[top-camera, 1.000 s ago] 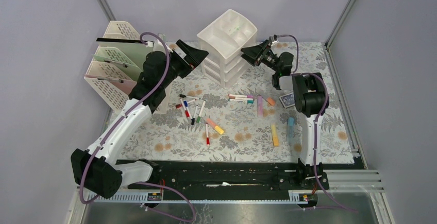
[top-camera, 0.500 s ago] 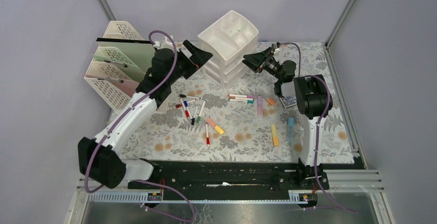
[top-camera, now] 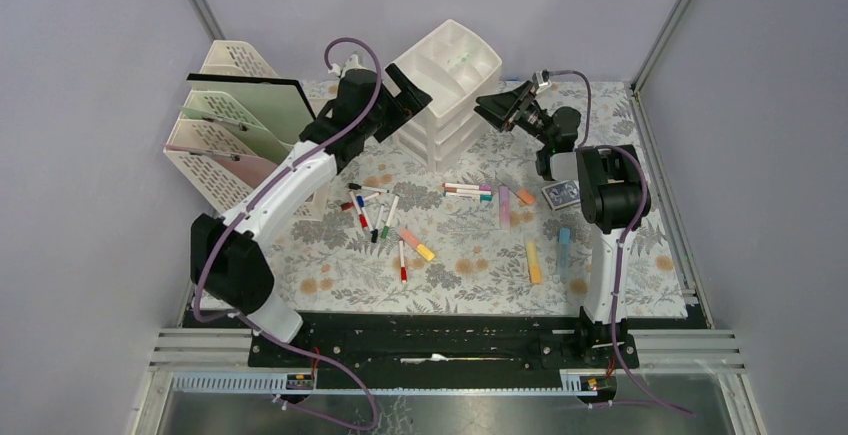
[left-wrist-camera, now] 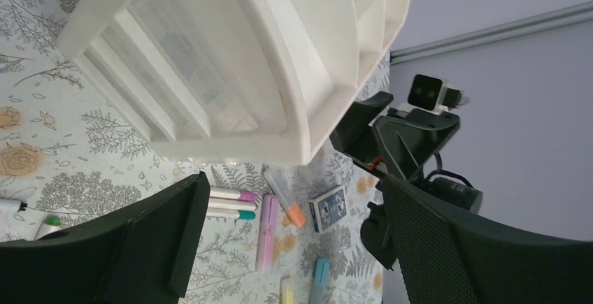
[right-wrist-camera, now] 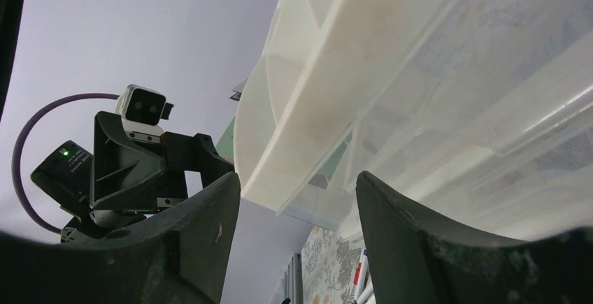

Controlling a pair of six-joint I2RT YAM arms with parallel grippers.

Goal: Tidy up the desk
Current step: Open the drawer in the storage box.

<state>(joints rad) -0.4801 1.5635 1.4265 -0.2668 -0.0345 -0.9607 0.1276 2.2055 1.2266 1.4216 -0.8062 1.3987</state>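
Observation:
The desk (top-camera: 470, 277) wears a pale fern-and-flower cloth and is strewn with pens. At its back centre the white drawer unit (top-camera: 445, 90) sits between both grippers. My left gripper (top-camera: 411, 95) is open at the unit's left corner, with nothing between its fingers (left-wrist-camera: 162, 237); whether it touches the unit I cannot tell. My right gripper (top-camera: 497, 107) is open just off the unit's right side, its fingers (right-wrist-camera: 402, 237) empty. In the left wrist view the drawer unit (left-wrist-camera: 231, 59) fills the top, with my left gripper (left-wrist-camera: 294, 244) below it. The right wrist view has my right gripper (right-wrist-camera: 297, 241) under the unit (right-wrist-camera: 419, 73).
A cream file rack (top-camera: 235, 125) stands at the back left. Loose markers (top-camera: 375, 210) lie mid-desk, more markers (top-camera: 467, 192) beside a pink highlighter (top-camera: 504, 205). A card deck (top-camera: 560, 193), a yellow highlighter (top-camera: 533, 260) and a blue highlighter (top-camera: 564, 245) lie on the right.
My left arm has swung right from the file rack, bringing its gripper up against the drawer unit's left corner. The right gripper stayed beside the unit, shifting only slightly.

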